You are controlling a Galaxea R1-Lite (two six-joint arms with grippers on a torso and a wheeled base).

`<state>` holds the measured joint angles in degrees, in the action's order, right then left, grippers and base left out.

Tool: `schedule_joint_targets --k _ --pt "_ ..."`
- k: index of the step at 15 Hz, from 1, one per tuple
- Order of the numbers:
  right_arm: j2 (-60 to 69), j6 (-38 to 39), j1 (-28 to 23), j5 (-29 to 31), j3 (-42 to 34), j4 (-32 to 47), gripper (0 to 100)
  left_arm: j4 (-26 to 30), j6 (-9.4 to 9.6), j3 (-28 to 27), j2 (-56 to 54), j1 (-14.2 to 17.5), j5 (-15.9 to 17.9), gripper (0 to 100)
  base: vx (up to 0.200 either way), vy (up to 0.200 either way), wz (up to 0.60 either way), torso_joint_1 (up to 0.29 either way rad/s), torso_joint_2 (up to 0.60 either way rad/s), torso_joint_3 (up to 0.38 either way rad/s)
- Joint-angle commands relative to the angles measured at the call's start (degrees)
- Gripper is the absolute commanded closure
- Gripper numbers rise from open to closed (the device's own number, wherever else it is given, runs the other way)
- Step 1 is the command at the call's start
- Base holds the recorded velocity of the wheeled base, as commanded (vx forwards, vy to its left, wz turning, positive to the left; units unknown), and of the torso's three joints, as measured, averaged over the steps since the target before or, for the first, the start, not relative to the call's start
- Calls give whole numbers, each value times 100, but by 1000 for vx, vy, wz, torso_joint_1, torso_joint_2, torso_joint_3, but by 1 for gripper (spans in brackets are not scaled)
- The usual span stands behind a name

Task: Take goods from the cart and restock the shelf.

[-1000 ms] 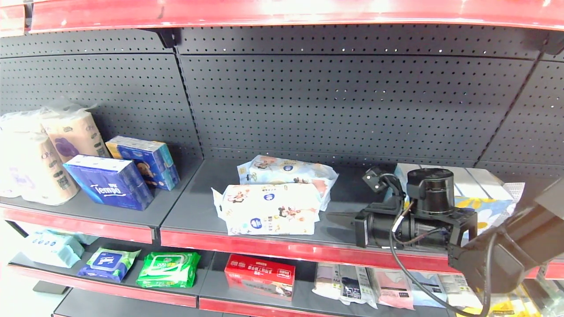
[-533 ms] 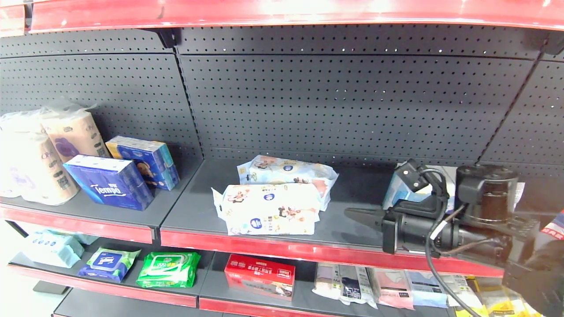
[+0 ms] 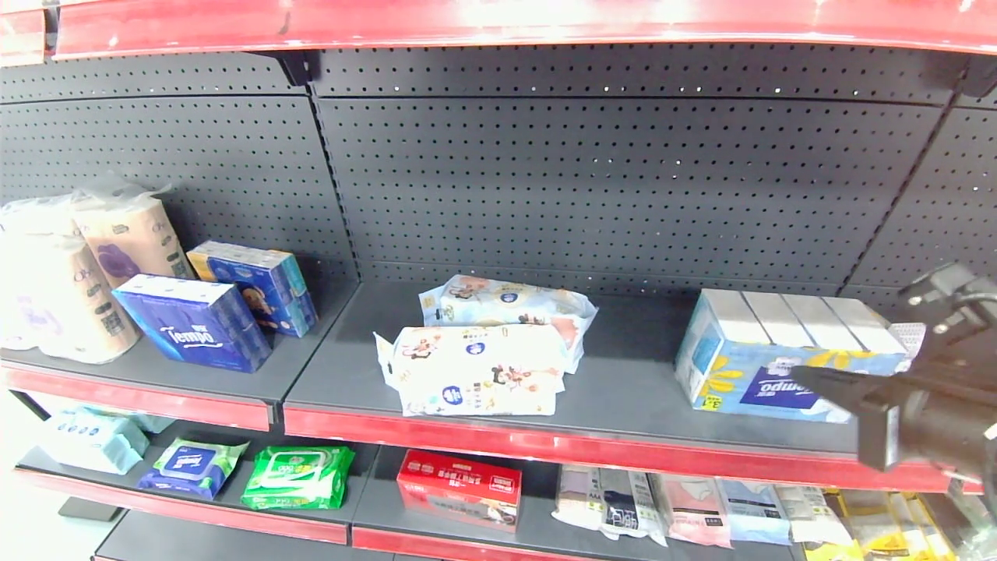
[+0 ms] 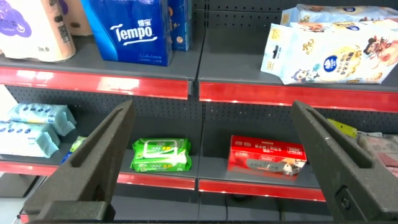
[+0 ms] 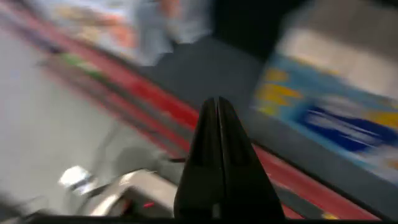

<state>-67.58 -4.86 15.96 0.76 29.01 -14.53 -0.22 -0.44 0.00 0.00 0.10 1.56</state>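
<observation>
Risk in the head view sits at the right end of the shelf [image 3: 639,374]. The blue tissue pack [image 3: 779,351] stands on the middle board close to the red front lip, and the right gripper [image 3: 810,378] points at its front face from just beside it. Whether the tip touches the wrapper cannot be told. A sideways swing of that arm could catch the corner, turn the pack askew or tip it over the lip. The white packs [image 3: 475,374] lie well apart from it, so they are in little danger.

From the left wrist view, the left gripper [image 4: 211,165] is spread wide with nothing between its fingers [image 4: 93,162]. It hangs in front of the lower boards, facing the green wipes [image 4: 160,155] and the red box [image 4: 267,157]. Driving forward with the arm at this height could push those open fingers into the shelf lip or shove the goods back.

Seen in the right wrist view, the right gripper [image 5: 219,162] has its fingers pressed together and carries nothing. The tissue pack [image 5: 336,118] lies beyond the tip, above the red lip. Closed fingers make a narrow point, so a brush against the soft wrapper might snag or dent it.
</observation>
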Motion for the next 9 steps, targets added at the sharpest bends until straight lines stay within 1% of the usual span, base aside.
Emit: schedule_joint_targets --k 1,2,3,4,5,6,7,8,9 --pt "1248 -559 -506 2412 315 627 100 -4 0 0 0 -1 2 0 0 0 0 0 0 0" --pt "1608 -551 -541 2491 -80 618 100 -4 0 0 0 -1 2 0 0 0 0 0 0 0" --pt "2056 -621 -690 2614 -423 627 100 -4 0 0 0 -1 2 0 0 0 0 0 0 0" --pt "2390 -665 -1095 2667 -660 627 100 -4 0 0 0 -1 2 0 0 0 0 0 0 0" --pt "2505 -647 -1402 2596 -687 627 100 -4 0 0 0 -1 2 0 0 0 0 0 0 0" --pt "2531 -551 -2281 2254 -660 609 100 -4 0 0 0 -1 2 0 0 0 0 0 0 0" --pt "2531 -551 -2281 2254 -660 609 100 -4 0 0 0 -1 2 0 0 0 0 0 0 0" --pt "2566 -691 -3266 1155 -599 557 100 -4 -9 0 0 -1 2 0 0 0 0 0 0 0" --pt "2513 -937 -3573 786 -449 557 100 4 0 0 0 -1 2 0 0 0 0 0 0 0"
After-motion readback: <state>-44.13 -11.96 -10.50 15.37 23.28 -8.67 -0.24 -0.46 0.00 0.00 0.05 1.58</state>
